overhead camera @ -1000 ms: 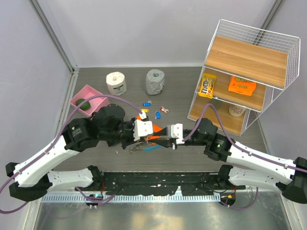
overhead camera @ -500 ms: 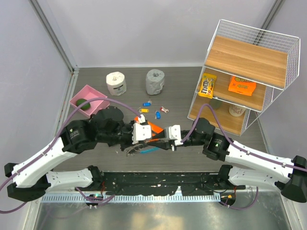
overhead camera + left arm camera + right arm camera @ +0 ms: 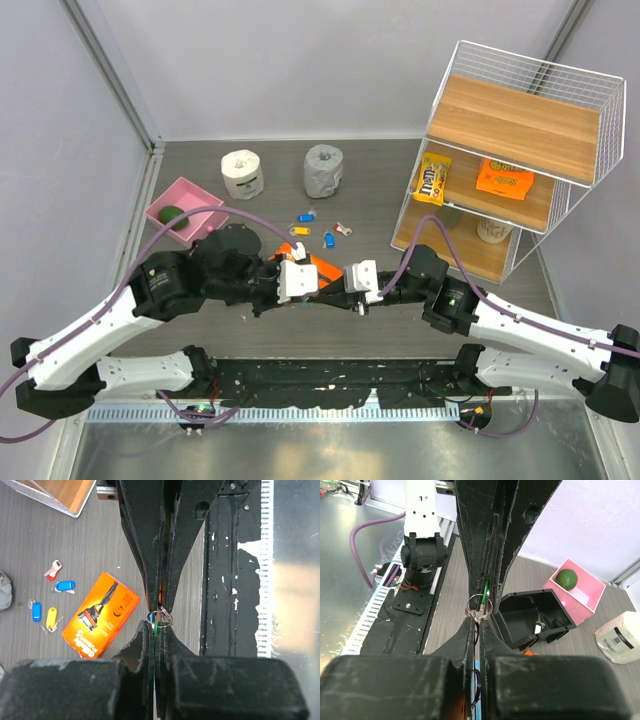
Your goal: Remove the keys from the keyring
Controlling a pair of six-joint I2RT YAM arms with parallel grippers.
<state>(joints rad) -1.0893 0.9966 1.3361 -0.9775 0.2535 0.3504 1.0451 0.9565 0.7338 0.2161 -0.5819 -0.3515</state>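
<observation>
Left gripper (image 3: 154,628) and right gripper (image 3: 479,622) meet tip to tip over the bench (image 3: 75,550). The keyring (image 3: 160,616), a thin wire loop, sits between the opposing tips. Right jaws are clenched on it; left jaws are likewise closed and appear to grasp the same loop. An orange box (image 3: 100,615) lies just beside the jaws.

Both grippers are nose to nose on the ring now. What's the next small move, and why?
Probably ease the right gripper back a touch, with the left gripper held firm. Both look shut tip to tip on the keyring, so a slight pull may spread its coil.
</observation>
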